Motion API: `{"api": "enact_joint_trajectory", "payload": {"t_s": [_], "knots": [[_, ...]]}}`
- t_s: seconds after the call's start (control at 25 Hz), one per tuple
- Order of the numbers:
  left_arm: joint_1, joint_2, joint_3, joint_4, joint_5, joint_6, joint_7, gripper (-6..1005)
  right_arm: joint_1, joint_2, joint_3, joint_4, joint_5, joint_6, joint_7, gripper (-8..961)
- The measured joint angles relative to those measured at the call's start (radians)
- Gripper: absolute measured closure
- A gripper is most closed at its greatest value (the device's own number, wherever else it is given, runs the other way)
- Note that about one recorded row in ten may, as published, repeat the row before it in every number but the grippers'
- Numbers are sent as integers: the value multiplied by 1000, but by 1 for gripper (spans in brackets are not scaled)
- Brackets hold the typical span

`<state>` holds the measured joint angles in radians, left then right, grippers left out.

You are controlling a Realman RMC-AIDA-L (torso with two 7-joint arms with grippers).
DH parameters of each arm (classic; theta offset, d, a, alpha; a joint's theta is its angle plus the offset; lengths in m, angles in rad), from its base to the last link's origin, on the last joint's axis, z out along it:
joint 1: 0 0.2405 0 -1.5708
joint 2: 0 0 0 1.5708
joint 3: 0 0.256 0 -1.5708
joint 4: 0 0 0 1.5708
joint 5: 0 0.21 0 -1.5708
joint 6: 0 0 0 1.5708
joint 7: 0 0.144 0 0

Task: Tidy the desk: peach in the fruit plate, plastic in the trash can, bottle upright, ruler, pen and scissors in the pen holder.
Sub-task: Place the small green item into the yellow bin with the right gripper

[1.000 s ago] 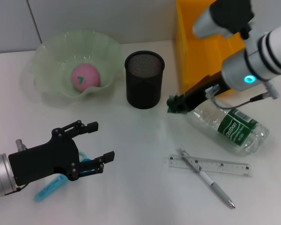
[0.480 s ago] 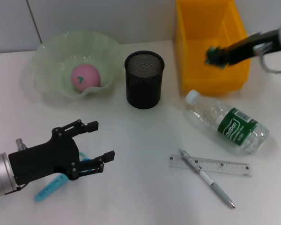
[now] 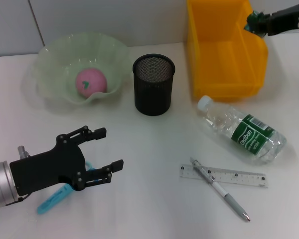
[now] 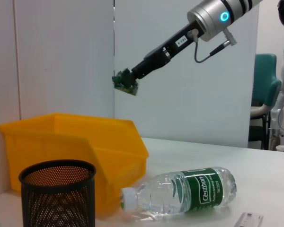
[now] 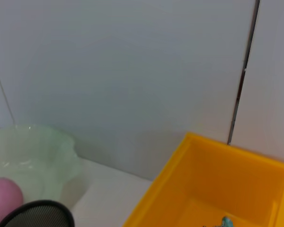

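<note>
Left gripper [image 3: 103, 148] spread open above blue scissors [image 3: 55, 198]; right gripper [image 3: 254, 21], seemingly clenched, over the bin [image 3: 224, 79]

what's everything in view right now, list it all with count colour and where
fruit plate: 1, pale green, far left
peach: 1, pink, in the fruit plate
pen holder: 1, black mesh, centre
trash can: 1, yellow, far right
bottle: 1, clear with green label, lying on its side, right
ruler: 1, clear, near right
pen: 1, silver, across the ruler
scissors: 1, blue, under the left tool
left tool: black, open, near left
right tool: raised over the trash can's right edge
</note>
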<state>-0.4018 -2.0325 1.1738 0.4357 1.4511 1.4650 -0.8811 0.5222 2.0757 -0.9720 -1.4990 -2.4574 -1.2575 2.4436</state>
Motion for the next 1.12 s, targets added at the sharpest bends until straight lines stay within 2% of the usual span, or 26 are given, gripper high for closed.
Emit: {"api": "enact_joint_trajectory", "payload": {"t_s": [0.32, 0.6, 0.88, 1.08, 1.12], "knots": [[-4, 0, 2, -6, 0, 0, -1, 164, 7, 0, -38, 57, 0, 128, -46, 627], [-6, 0, 1, -6, 0, -1, 0, 164, 40, 0, -93, 221, -2, 297, -99, 607], [-7, 0, 4, -6, 0, -2, 1, 164, 84, 4, -117, 326, -76, 339, -124, 588], [-6, 0, 2, -6, 0, -1, 2, 165, 72, 6, -137, 309, -78, 368, -122, 574], [-6, 0, 2, -6, 0, -2, 2, 165, 72, 6, -137, 309, -78, 368, -122, 530]]}}
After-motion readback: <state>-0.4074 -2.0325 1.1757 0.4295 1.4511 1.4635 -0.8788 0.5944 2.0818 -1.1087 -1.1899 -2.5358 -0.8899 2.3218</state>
